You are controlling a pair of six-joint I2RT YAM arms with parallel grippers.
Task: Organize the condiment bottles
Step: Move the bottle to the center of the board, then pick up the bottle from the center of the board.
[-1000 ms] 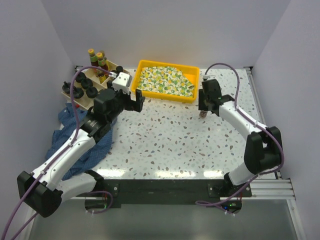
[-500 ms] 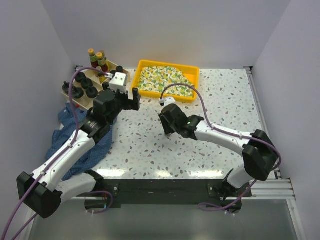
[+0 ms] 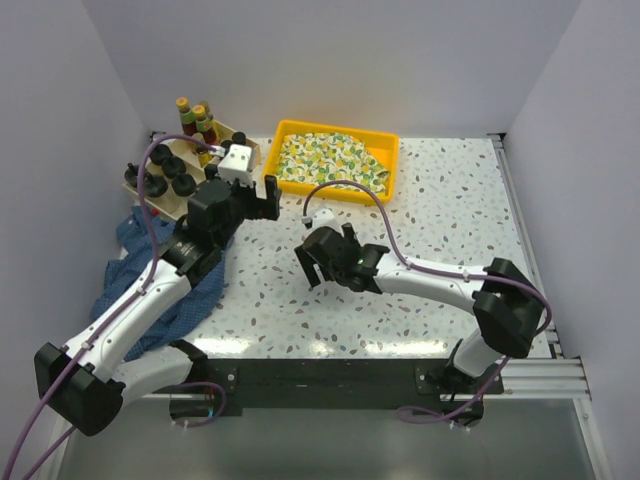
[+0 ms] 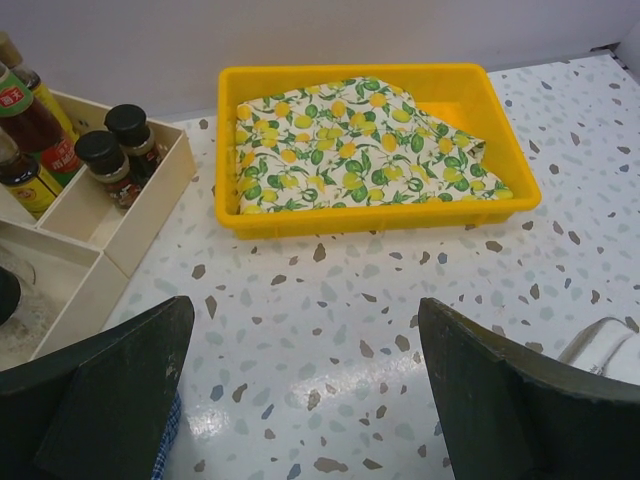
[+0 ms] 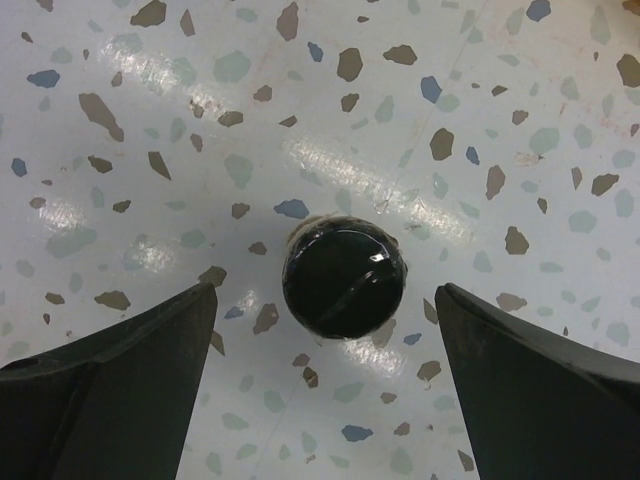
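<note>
The only writing in sight is on the slim sauce bottles [image 4: 32, 118] standing in the far corner of the wooden box [image 4: 150, 192]: red labels with pale characters, too small to read, and one yellow label at the left edge. Two brown spice jars [image 4: 118, 150] with black caps stand in the compartment beside them, and squat bottles with black knobbed caps [image 3: 165, 175] fill the box's left side. The right hand [image 3: 316, 266] hangs over the middle of the bench [image 3: 440, 215], fingers spread wide, with one black-capped bottle [image 5: 342, 280] upright between them and not touched. A second ago this hand was out past the right end of the yellow tray [image 4: 380, 216]; it has since swung left and nearer the arm bases. The left hand [image 4: 305, 400] has barely moved, held wide apart and empty above the bench near the box. A lemon-print cloth [image 4: 350, 150] lies in the tray.
</note>
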